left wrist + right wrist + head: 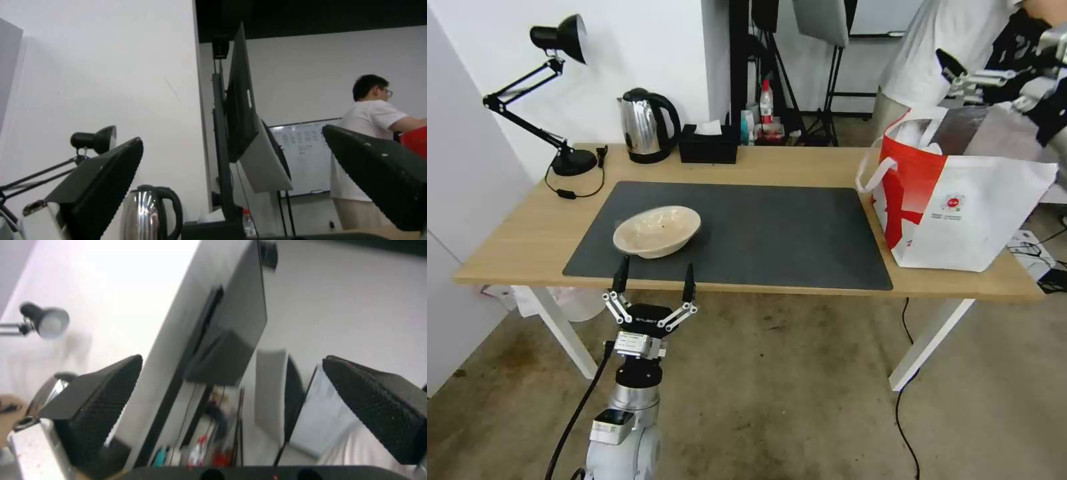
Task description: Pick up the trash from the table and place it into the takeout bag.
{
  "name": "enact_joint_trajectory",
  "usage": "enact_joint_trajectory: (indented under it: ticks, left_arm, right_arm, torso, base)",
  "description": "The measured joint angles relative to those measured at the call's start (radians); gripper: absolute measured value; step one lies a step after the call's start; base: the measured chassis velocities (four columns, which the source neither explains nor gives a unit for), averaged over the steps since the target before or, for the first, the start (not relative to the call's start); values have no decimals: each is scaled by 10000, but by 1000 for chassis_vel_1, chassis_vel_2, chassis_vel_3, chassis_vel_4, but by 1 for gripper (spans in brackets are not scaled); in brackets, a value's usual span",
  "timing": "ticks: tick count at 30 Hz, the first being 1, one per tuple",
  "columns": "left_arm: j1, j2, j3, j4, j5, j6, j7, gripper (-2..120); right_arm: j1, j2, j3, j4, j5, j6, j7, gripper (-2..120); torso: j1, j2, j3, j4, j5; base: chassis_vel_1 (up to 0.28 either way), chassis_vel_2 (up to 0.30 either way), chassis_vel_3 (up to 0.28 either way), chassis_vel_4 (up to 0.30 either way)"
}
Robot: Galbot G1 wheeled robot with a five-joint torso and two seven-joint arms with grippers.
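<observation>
Head view: left tool (pixel 654 279) sits at the near edge of the tabletop (pixel 527 233), fingers spread wide and pointing up, nothing between them; it is just in front of the shallow beige bowl (pixel 657 231), not touching it; bowl rests on the left part of the dark grey mat (pixel 774 233), upright, apart from everything else on the mat.

Takeout bag (pixel 960 200) stands at the right end of the tabletop, mouth open, red side panel facing the mat, silvery lining visible inside; right tool (pixel 960 79) is raised above and behind the bag's opening, near a person in a white shirt; in the right wrist view its fingers (pixel 95 400) stand well apart, released, holding nothing.

Back edge of tabletop: steel kettle (pixel 647 125), black tissue box (pixel 708 145) beside it, black desk lamp (pixel 560 100) at the left; left wrist view shows the left tool's fingers (pixel 102 186) apart, kettle beyond them.
</observation>
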Motion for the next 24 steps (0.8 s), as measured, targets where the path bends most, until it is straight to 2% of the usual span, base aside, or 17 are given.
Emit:
enact_joint_trajectory:
  ticks: [1, 2, 6, 7, 11, 19, 20, 21, 24]
  left_arm:
    - [-16, 1, -13, -1, -7, 1, -1, 100]
    - [-16, 1, -13, -1, -7, 1, -1, 100]
    - [-102, 4, -70, -1, -25, 2, -6, 100]
    - [-102, 4, -70, -1, -25, 2, -6, 100]
    - [-146, 4, -81, 5, -26, 2, -7, 100]
    - [-185, 5, -85, 9, -26, 2, -8, 100]
    - [-188, 8, -81, 9, -19, 2, -8, 100]
    - [-188, 8, -81, 9, -19, 2, -8, 100]
    - [-167, 7, 0, -43, 7, 1, -7, 100]
  right_arm:
    - [-431, 308, 78, 257, -387, 407, 176, 100]
    - [-431, 308, 78, 257, -387, 407, 176, 100]
    - [-1641, 1759, 45, 816, -1843, 1615, 1140, 100]
    - [-1641, 1759, 45, 816, -1843, 1615, 1140, 100]
    - [-2220, 2783, -212, 942, -3068, 2373, 1686, 100]
    - [-3156, 3969, -588, 1032, -4663, 3422, 2513, 100]
    - [-3676, 4491, -729, 1047, -5428, 4142, 2991, 100]
    - [-3676, 4491, -729, 1047, -5428, 4142, 2991, 100]
    - [-4568, 5424, -963, 1035, -6828, 5484, 3666, 100]
  torso:
    - [0, 0, 0, -2, -3]
    - [0, 0, 0, -2, -3]
    - [0, 0, 0, -2, -1]
    - [0, 0, 0, -2, -1]
    - [0, 0, 0, 0, 3]
    - [-1, 1, 0, -1, 0]
    - [0, 0, 0, 0, 1]
    - [0, 0, 0, 0, 1]
    - [-1, 1, 0, 0, -3]
  base:
    - [0, 0, 0, 0]
    - [0, 0, 0, 0]
    - [0, 0, 0, 0]
    - [0, 0, 0, 0]
    - [0, 0, 0, 0]
    - [0, 0, 0, 0]
    - [0, 0, 0, 0]
    - [0, 0, 0, 0]
    - [0, 0, 0, 0]
